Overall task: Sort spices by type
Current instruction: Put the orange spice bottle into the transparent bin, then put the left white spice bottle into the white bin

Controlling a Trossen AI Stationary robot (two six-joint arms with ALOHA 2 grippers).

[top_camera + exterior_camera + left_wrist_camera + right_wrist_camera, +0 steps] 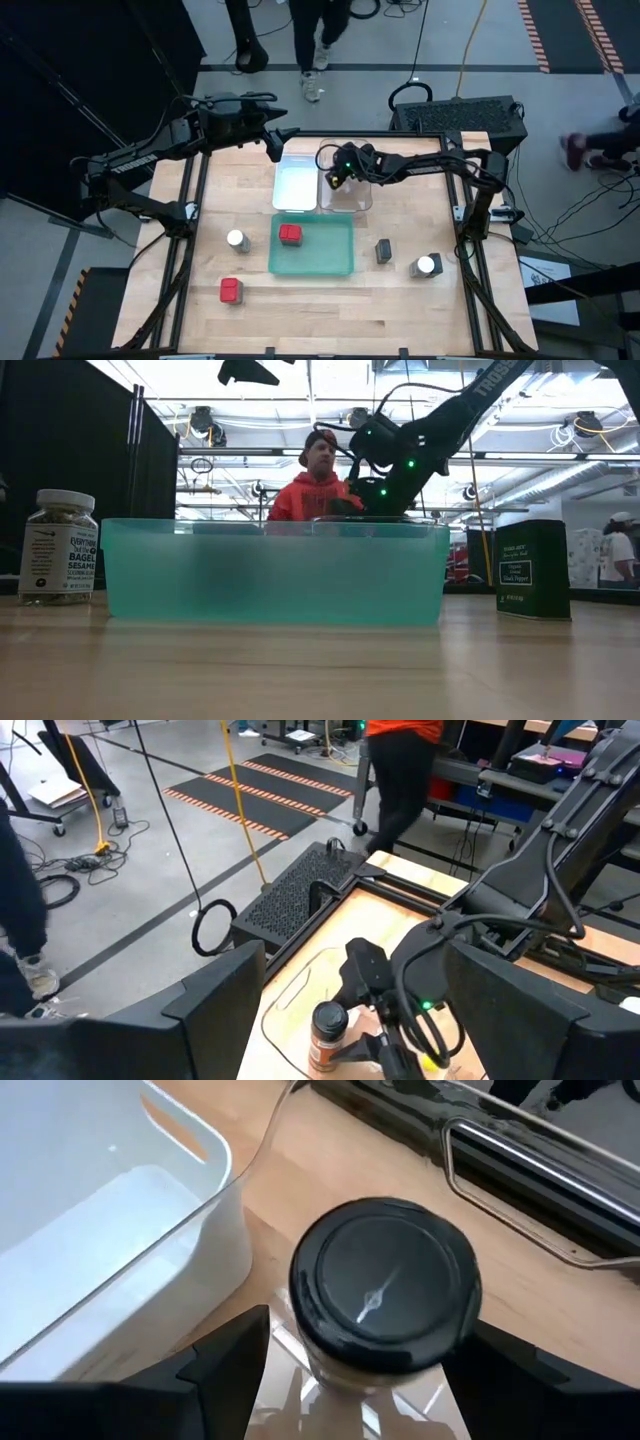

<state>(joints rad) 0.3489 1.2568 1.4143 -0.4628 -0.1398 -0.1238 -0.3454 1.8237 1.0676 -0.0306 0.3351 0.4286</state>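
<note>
We see the right pincer [365, 1370] gripping the brown jar [385, 1285] over the clear tray [346, 192]; next, lower and release. Left pincer [272, 140] idles open.

My overhead camera looks straight down on the whole table [400, 300]. My low camera sits at tabletop level, facing the room, close behind the green tray [275, 572]. Both wrist cameras share the dark-lidded jar [385, 1285], the right one nearest.

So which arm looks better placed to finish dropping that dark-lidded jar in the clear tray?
The right gripper: its fingers already flank the brown jar over the clear tray. The left gripper hangs aside, empty.
</note>
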